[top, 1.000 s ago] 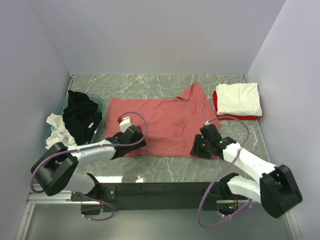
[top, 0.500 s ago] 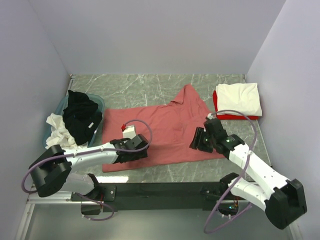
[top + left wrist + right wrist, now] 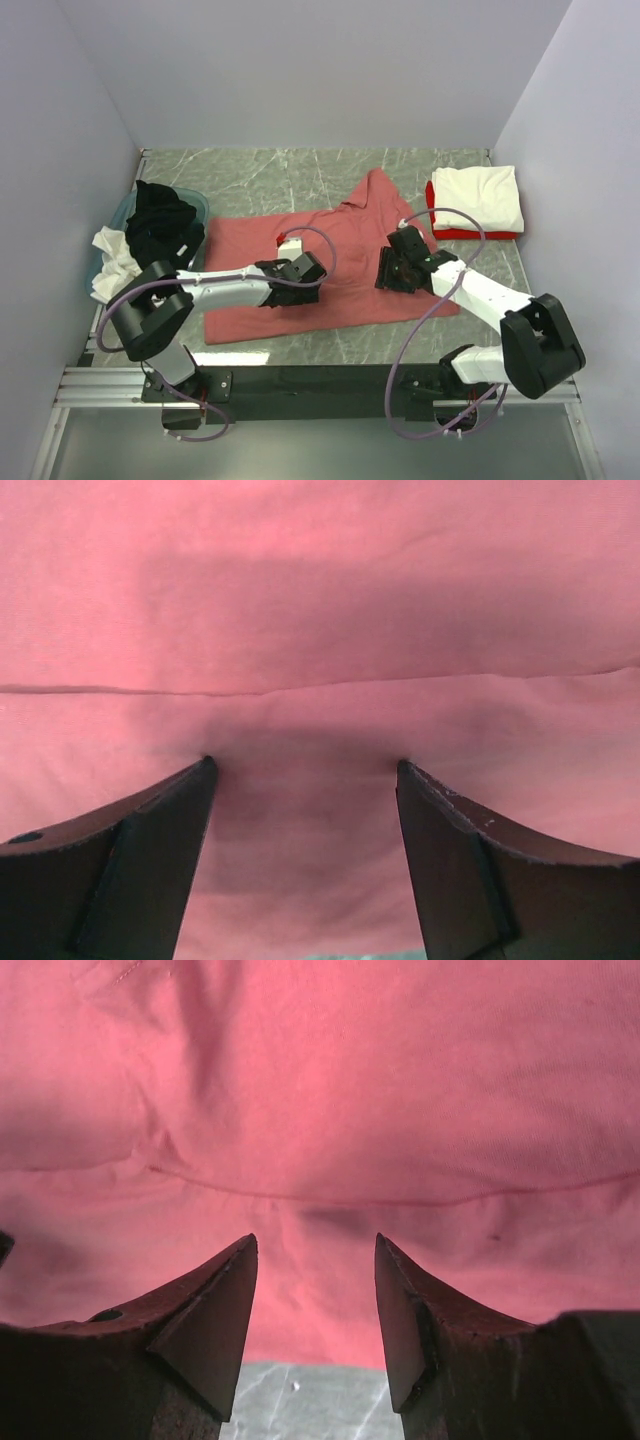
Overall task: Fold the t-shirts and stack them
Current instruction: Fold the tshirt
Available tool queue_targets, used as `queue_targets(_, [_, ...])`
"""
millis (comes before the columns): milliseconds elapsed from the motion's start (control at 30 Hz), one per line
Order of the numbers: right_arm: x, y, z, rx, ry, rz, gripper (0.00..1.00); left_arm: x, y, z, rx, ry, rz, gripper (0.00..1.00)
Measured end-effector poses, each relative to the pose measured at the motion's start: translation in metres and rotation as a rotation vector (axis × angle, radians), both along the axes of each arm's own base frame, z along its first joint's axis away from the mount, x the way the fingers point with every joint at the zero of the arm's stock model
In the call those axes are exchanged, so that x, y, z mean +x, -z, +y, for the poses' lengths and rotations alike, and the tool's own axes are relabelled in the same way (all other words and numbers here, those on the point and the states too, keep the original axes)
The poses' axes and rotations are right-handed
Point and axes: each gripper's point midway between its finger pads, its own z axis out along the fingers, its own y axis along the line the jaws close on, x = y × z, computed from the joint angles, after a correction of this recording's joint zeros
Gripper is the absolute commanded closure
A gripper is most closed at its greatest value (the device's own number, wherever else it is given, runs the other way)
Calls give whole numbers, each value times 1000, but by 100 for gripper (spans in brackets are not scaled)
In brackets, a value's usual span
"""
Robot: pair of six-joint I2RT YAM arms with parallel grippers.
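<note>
A large salmon-pink t-shirt (image 3: 345, 235) lies spread across the middle of the table, a sleeve toward the back right. My left gripper (image 3: 308, 270) rests low over its near left part. In the left wrist view that gripper (image 3: 305, 767) is open, with only flat pink cloth (image 3: 320, 600) between the fingers. My right gripper (image 3: 388, 272) sits over the shirt's near right part. It too is open (image 3: 315, 1242), above pink cloth (image 3: 400, 1080) near the hem. A folded cream-white t-shirt (image 3: 477, 197) lies on a red one (image 3: 432, 205) at the back right.
A teal basin (image 3: 196, 207) at the left holds a black t-shirt (image 3: 160, 232), and a white one (image 3: 112, 265) hangs over its near side. Green marble table (image 3: 300, 1395) shows just below the pink hem. Walls close in the left, back and right.
The pink shirt has shifted toward the near edge and its outline has changed. The left gripper has moved inward over the cloth, toward the right one.
</note>
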Motion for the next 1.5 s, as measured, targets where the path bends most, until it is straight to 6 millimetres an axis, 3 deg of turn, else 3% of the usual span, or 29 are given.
queue_targets(333, [-16, 24, 4, -31, -12, 44, 43, -3, 2, -4, -25, 44, -65, 20])
queue_targets(533, [-26, 25, 8, -27, 1, 26, 43, -7, 2, -6, -25, 65, -119, 20])
queue_targets(1033, [-80, 25, 17, 14, 17, 91, 42, -38, 2, -26, -67, 152, -165, 20])
queue_targets(1500, [-116, 25, 24, 22, 12, 140, 42, -63, 0, -26, -118, 137, -158, 19])
